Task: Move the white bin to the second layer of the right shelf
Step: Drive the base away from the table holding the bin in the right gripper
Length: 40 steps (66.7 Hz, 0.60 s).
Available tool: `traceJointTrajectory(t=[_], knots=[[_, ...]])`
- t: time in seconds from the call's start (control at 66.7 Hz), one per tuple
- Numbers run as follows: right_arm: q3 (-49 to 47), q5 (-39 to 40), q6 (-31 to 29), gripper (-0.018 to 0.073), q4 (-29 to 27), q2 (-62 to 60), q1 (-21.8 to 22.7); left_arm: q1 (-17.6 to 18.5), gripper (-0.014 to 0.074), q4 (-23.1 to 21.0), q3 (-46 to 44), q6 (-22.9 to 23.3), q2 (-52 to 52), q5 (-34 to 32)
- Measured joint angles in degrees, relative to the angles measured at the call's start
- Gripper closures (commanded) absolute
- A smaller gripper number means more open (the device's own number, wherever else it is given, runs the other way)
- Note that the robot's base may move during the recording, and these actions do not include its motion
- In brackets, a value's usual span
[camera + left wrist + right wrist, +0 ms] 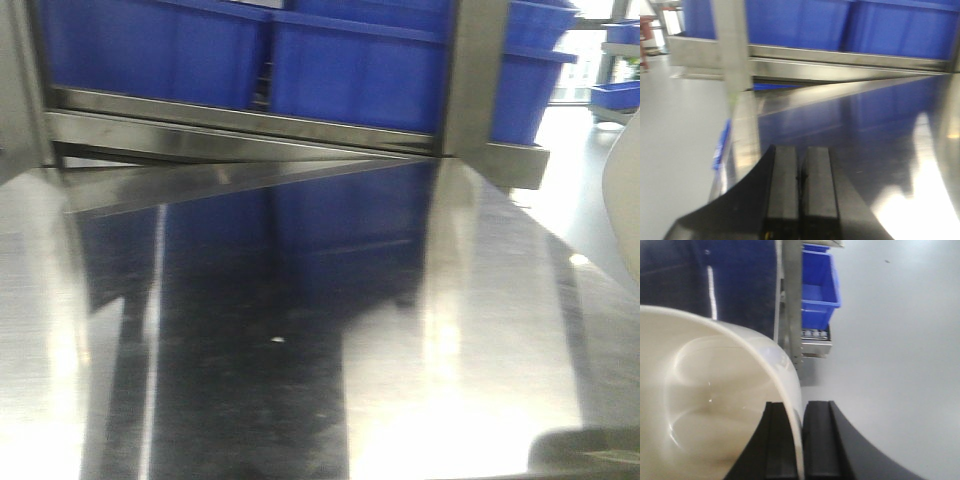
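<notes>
The white bin (705,390) fills the left of the right wrist view, its glossy cream inside facing the camera. My right gripper (801,407) is shut on its rim, one finger inside the wall and one outside. A cream edge of the bin also shows at the right border of the front view (625,200). A steel rack (790,300) holding a blue crate (817,285) on small rollers (815,333) stands beyond the bin; I cannot tell which layer it is. My left gripper (801,150) is shut and empty over the steel tabletop (880,140).
The mirror-like tabletop (300,330) spreads ahead. Above its far edge a steel shelf bar (250,125) carries large blue crates (350,70). A steel upright (475,70) stands at the right, another (732,45) at the left. Grey floor (900,365) lies to the right.
</notes>
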<state>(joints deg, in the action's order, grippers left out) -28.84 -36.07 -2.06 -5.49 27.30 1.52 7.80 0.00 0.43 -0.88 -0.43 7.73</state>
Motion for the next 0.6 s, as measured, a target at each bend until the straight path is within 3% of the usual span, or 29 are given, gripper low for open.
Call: traceJointTrajectory(t=[0.6], knots=[[0.13,0.00,0.00,0.0466,0.00,0.00,0.00,0.00,0.0512,0.00,0.00,0.00,0.00,0.00]])
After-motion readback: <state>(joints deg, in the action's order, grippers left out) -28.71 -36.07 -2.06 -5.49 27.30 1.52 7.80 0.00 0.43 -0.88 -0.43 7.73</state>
